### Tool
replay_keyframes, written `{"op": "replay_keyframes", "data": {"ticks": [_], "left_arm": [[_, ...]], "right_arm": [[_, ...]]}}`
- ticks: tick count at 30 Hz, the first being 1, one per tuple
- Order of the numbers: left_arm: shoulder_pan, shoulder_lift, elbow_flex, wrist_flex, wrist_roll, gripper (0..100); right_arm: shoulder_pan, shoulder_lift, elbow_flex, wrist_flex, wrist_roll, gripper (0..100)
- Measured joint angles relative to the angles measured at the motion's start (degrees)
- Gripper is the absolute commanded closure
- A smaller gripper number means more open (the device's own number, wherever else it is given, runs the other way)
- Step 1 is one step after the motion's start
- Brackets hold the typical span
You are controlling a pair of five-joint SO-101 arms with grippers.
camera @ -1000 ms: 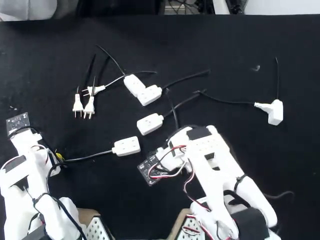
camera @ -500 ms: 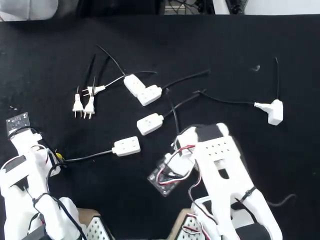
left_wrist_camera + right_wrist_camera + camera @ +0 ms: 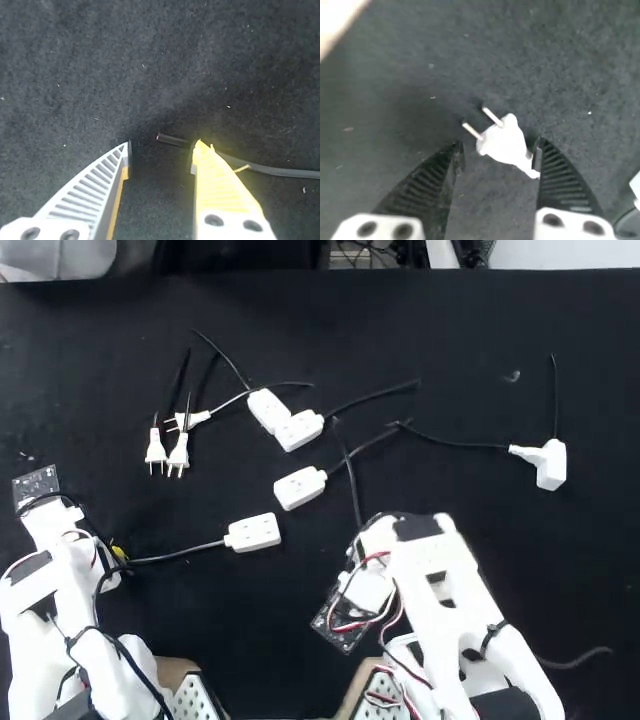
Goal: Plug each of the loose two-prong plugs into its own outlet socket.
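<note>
A white two-prong plug (image 3: pixel 503 141) lies on the black mat between the black fingers of my right gripper (image 3: pixel 496 150), which is open; one finger (image 3: pixel 549 167) sits close beside the plug's cord end. In the high view the right arm (image 3: pixel 432 565) covers this plug. Three more loose plugs (image 3: pixel 167 452) lie at the far left. Several white outlet sockets (image 3: pixel 299 487) sit mid-table, the nearest one (image 3: pixel 252 532) with a cord running left. My left gripper (image 3: pixel 160 149) is open at that cord's cut end (image 3: pixel 166 139), low at the left (image 3: pixel 113 558).
A white angled plug block (image 3: pixel 547 463) with its own cord lies at the far right. Black cords trail across the middle of the mat. Two joined sockets (image 3: pixel 286 421) lie behind the others.
The right arm has drawn back toward the near edge and turned, its wrist board dropping lower in the high view. The left arm, plugs and sockets have stayed put.
</note>
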Motion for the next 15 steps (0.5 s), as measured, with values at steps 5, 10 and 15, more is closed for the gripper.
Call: {"op": "replay_keyframes", "data": {"ticks": [5, 10, 15], "left_arm": [[0.0, 0.0, 0.0, 0.0, 0.0, 80], [0.0, 0.0, 0.0, 0.0, 0.0, 80], [0.0, 0.0, 0.0, 0.0, 0.0, 80]], "right_arm": [[0.1, -0.5, 5.7, -11.3, 0.0, 84.6], [0.0, -1.1, 5.5, -11.3, -7.7, 96.9], [-4.0, -1.1, -0.9, -3.4, -23.1, 98.8]]}}
